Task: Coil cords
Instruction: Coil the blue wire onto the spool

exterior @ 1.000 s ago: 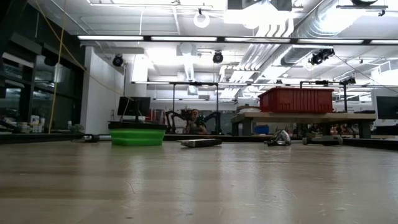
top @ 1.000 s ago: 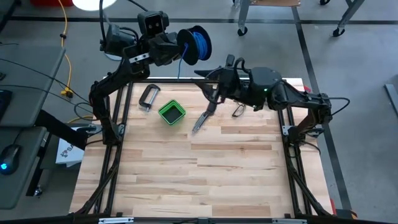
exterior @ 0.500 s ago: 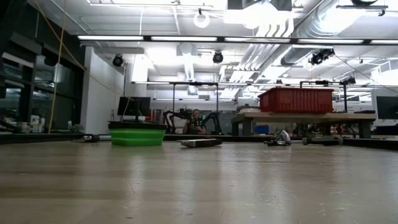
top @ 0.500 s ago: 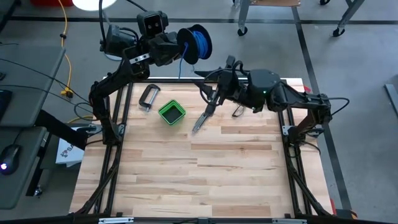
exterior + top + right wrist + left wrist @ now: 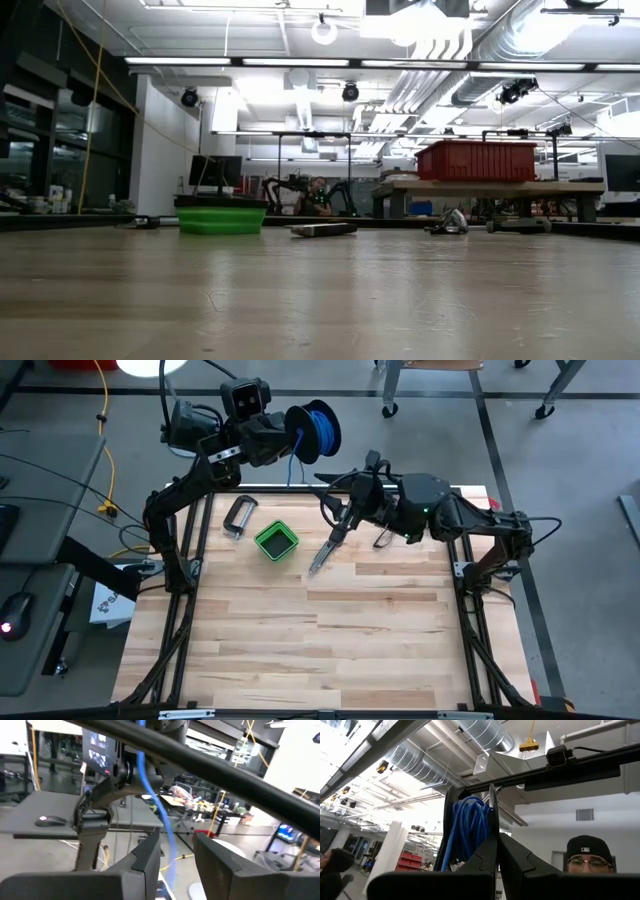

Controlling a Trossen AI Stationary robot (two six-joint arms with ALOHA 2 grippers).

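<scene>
Basically, left tool (image 5: 283,442) was clamped shut on the dark round spool of thin blue wire (image 5: 320,430), held high beyond the desk's (image 5: 380,630) far edge; right tool (image 5: 352,500), half-open astride the hanging strand (image 5: 156,805), probably guiding it for winding.

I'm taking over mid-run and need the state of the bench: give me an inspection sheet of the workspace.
Surface: wooden table, near half bare.
Job's things: blue wire on spool, raised behind the far edge; a strand hangs from it.
Clutter: green box, metal clamp, pliers, small metal item.
Grippers: left claw shut on spool; right claw part open, strand between fingers.
Cables: yellow cable on floor.
Surroundings: person in cap, red bin.
</scene>
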